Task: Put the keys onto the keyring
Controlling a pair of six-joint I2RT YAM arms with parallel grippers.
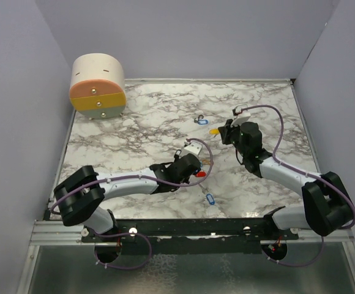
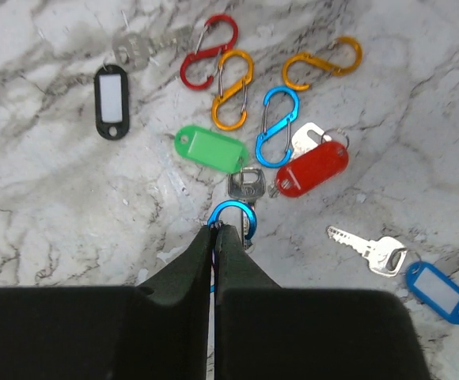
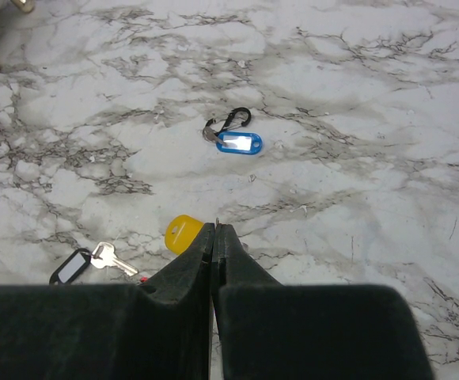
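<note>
- Two grippers we see, both closed.
- The left gripper (image 2: 216, 227), lower centre, pinches a blue clip (image 2: 234, 214).
- The right gripper (image 3: 214, 226) sits just beside a yellow key tag (image 3: 180, 235).

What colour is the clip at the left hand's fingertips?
Blue. The clip shows best in the left wrist view.

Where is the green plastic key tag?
The green plastic key tag lies mid-frame in the left wrist view, just left of the blue S-shaped clip, below the nearer orange clip.
</note>
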